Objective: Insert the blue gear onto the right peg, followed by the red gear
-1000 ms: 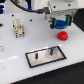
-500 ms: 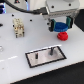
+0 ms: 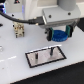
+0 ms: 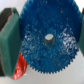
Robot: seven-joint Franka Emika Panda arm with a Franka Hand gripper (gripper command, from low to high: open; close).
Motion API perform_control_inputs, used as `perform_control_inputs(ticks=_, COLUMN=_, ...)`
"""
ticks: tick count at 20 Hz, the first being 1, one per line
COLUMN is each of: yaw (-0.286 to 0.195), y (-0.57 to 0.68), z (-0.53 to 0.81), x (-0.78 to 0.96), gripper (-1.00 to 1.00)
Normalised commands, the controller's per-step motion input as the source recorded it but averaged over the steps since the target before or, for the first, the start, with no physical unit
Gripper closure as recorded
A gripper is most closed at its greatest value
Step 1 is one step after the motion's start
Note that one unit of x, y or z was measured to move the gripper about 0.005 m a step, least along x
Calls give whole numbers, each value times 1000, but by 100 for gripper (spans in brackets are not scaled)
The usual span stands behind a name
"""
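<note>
My gripper point(image 3: 60, 36) is shut on the blue gear point(image 3: 61, 35), holding it above the table, behind and to the exterior view's right of the grey plate point(image 3: 45, 58). In the wrist view the blue gear point(image 4: 47, 40) fills the frame between the green fingers point(image 4: 7, 42), centre hole showing. The right peg point(image 3: 51, 50) stands on the plate, with the shorter pin point(image 3: 36, 56) to its left. The red gear point(image 4: 20, 69) shows only as a red edge below the blue gear in the wrist view. It is hidden behind the gripper in the exterior view.
A small tan and black fixture point(image 3: 19, 29) stands at the back on the exterior view's left. A black cable point(image 3: 22, 19) runs above it to the arm. The white table point(image 3: 15, 67) ends near the front.
The gripper with the blue gear has come lower and forward. It now covers the red gear, which showed on the table in the earlier frames.
</note>
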Motion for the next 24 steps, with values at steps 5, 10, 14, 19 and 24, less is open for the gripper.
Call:
perform_control_inputs(ticks=5, yaw=0, y=-223, z=8, x=576, gripper=100)
perform_control_inputs(ticks=10, yaw=0, y=-108, z=-45, x=319, gripper=100)
perform_control_inputs(ticks=14, yaw=0, y=-127, z=-128, x=184, gripper=100)
perform_control_inputs(ticks=19, yaw=0, y=-77, z=259, x=154, gripper=100)
perform_control_inputs(ticks=24, yaw=0, y=-85, z=251, x=187, gripper=100)
